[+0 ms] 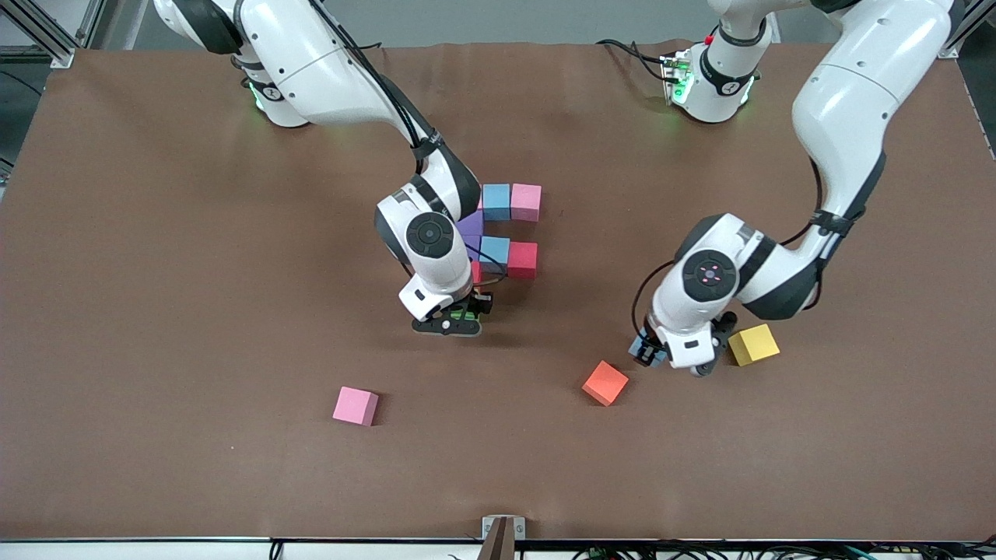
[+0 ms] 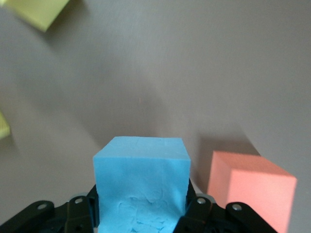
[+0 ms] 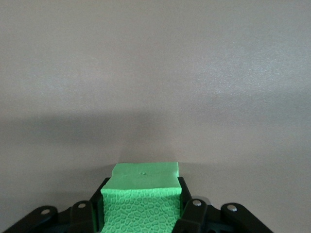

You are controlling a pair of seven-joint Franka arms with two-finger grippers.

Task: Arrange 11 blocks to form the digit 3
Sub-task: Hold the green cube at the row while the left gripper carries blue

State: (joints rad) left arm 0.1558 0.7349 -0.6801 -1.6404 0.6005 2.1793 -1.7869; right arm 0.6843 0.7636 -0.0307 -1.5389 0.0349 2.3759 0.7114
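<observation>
The partly built digit 3 lies mid-table: light blue (image 1: 496,201) and pink (image 1: 526,202) blocks in one row, a purple block (image 1: 470,225), then light blue (image 1: 494,253) and red (image 1: 522,260) blocks. The right arm hides part of it. My right gripper (image 1: 459,317) is shut on a green block (image 3: 143,191), low over the table next to that figure. My left gripper (image 1: 652,351) is shut on a light blue block (image 2: 141,179), over the table between an orange block (image 1: 604,383) and a yellow cube (image 1: 753,344). A loose pink block (image 1: 355,406) lies nearer the front camera.
The brown table (image 1: 156,311) is bare toward the right arm's end. In the left wrist view the orange block (image 2: 250,189) sits close beside the held block, and a yellow cube (image 2: 39,9) lies farther off. A small bracket (image 1: 503,533) sits at the table's front edge.
</observation>
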